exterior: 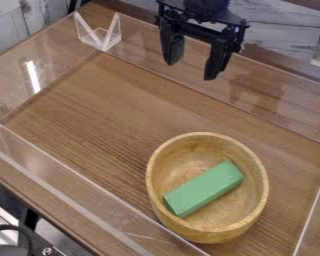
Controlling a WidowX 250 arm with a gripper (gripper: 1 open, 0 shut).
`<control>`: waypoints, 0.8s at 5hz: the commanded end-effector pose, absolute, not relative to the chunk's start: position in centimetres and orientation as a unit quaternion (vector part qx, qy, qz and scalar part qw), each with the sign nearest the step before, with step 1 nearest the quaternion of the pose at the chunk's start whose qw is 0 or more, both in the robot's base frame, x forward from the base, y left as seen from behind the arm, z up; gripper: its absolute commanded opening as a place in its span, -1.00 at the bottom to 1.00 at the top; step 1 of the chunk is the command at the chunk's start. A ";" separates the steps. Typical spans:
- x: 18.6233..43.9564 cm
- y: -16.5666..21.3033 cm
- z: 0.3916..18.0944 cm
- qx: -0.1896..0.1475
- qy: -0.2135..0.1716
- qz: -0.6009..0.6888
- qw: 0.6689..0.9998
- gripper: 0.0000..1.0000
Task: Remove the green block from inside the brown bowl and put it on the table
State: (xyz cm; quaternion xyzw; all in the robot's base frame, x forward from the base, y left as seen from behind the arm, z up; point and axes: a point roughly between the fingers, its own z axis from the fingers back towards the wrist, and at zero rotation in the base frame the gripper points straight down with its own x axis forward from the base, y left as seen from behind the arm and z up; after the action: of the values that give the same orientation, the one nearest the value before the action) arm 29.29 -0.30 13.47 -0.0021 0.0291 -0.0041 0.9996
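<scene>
The bench is a wide wood-grain top whose plank lines run from the upper left of the frame down toward the right. Clear acrylic walls edge it: one along the left side, one across the near lower-left edge, and one at the back that catches pale reflections. Most of the wooden surface lies bare, from the upper left through the centre of the frame, and a bare strip also runs along the right of the frame.

The brown bowl sits in the lower right of the frame, near the front edge of the bench, its thick rim close to the near acrylic wall. A band of open wood separates it from the far wall.

The green block lies inside the bowl, flat on the bowl's floor and slightly toward the near side. Its long axis runs on a diagonal, from the lower left to the upper right of the frame; the lower-left end rests close to the inner wall of the bowl, and the upper-right end points toward the bowl's middle right. Nothing else lies in the bowl.

The black gripper hangs at the upper centre of the frame, pointing down, above the far part of the bench and well apart from the bowl. Its jaws are spread wide with nothing between them.
</scene>
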 end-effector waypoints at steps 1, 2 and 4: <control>27.9 -0.6 12.5 -0.002 0.039 -0.009 0.999 1.00; 26.7 -1.7 12.2 -0.004 0.035 -0.042 0.998 1.00; 26.2 -2.6 11.6 -0.004 0.036 -0.069 0.997 1.00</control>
State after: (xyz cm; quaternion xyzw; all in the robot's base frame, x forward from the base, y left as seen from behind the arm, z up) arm 25.87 -2.55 9.97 -0.0032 0.0691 -0.0631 0.9956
